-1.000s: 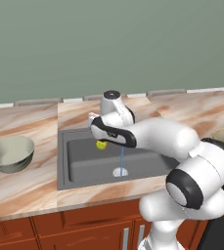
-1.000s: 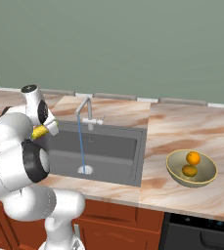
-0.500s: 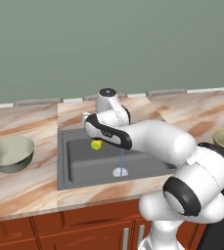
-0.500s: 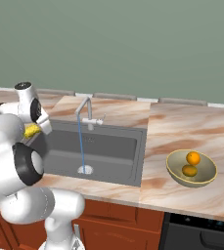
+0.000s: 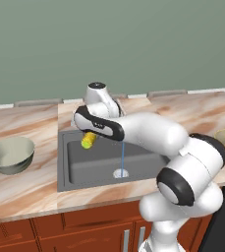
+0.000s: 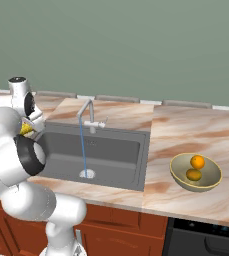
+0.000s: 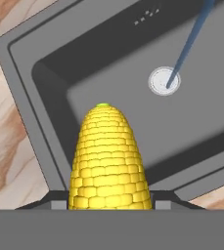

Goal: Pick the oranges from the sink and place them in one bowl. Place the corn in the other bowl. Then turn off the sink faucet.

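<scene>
Currently my gripper (image 5: 88,138) clamps the corn (image 7: 108,161); jutting beyond the fingertips, it could slip into the sink (image 7: 133,73).

The white arm reaches forward and left from its base, elbow bent, forearm level above the bench. The gripper (image 5: 90,137) points down and slightly forward, its fingers closed on the corn (image 7: 109,161), held aloft near the sink's left edge.

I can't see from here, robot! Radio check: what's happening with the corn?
Gripper shut on corn, above the sink. Both oranges in olive bowl. Grey-green bowl waiting. Faucet running.
</scene>
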